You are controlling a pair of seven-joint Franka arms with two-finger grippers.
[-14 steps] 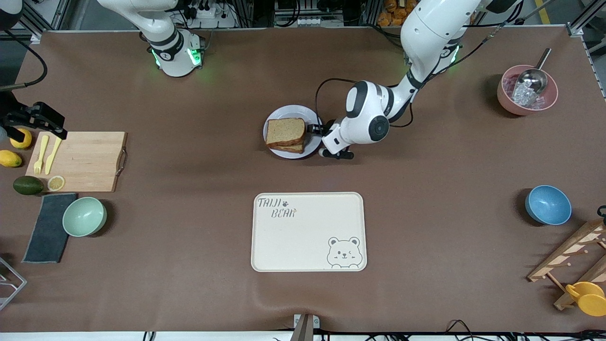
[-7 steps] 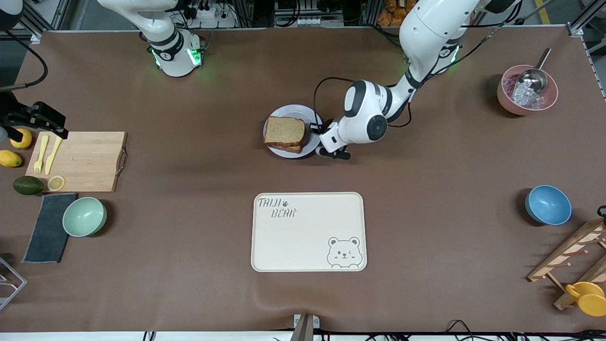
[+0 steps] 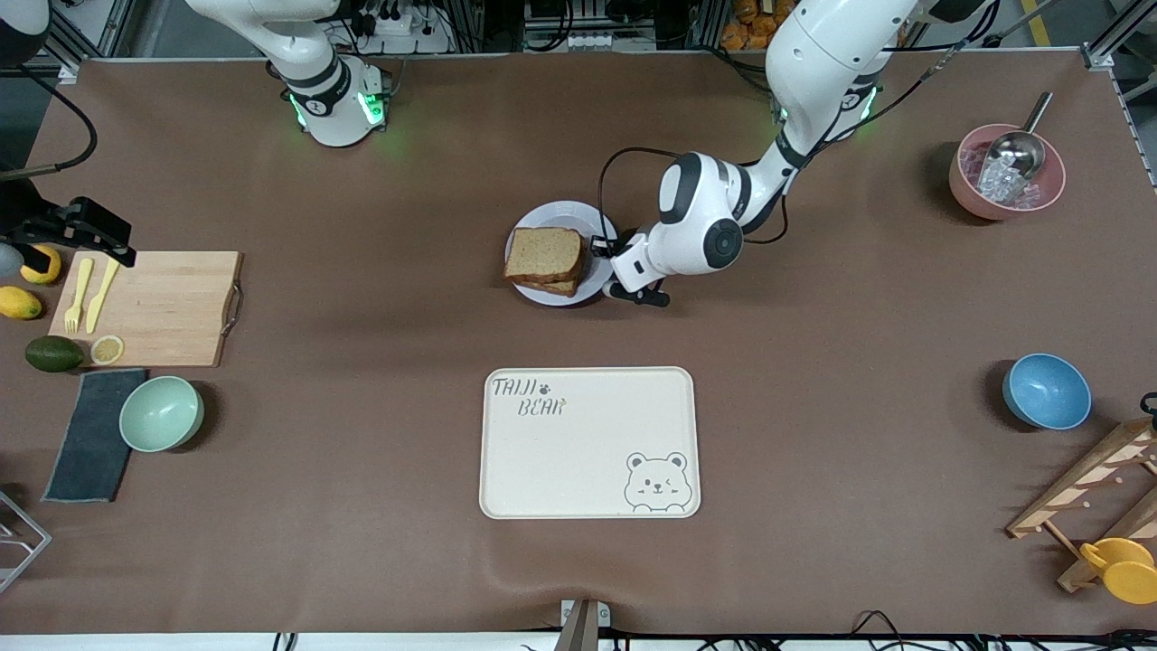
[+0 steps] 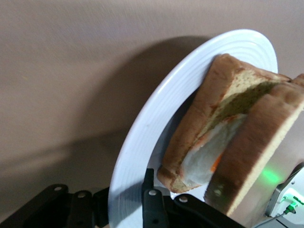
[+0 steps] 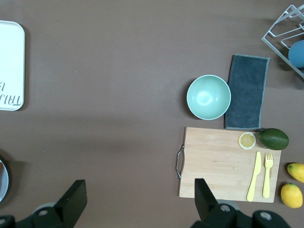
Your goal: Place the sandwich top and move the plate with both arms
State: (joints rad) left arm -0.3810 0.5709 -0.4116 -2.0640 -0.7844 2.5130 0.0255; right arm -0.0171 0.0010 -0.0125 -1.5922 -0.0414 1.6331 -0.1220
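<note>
Brown matte surface [image 3: 362,470] fills almost the whole front view; slight ripples are seen at its edge nearest the front camera. Aluminium frame posts [image 3: 1107,41] are seen at the corners by the arm bases, with cables and a power strip [image 3: 389,18] between them. A yellow floor line [image 3: 1038,20] is visible past the left arm's end. A grey bracket [image 3: 583,624] is clamped at the middle of the nearest edge, over a white strip. Lighting is even, soft shadows are cast.
</note>
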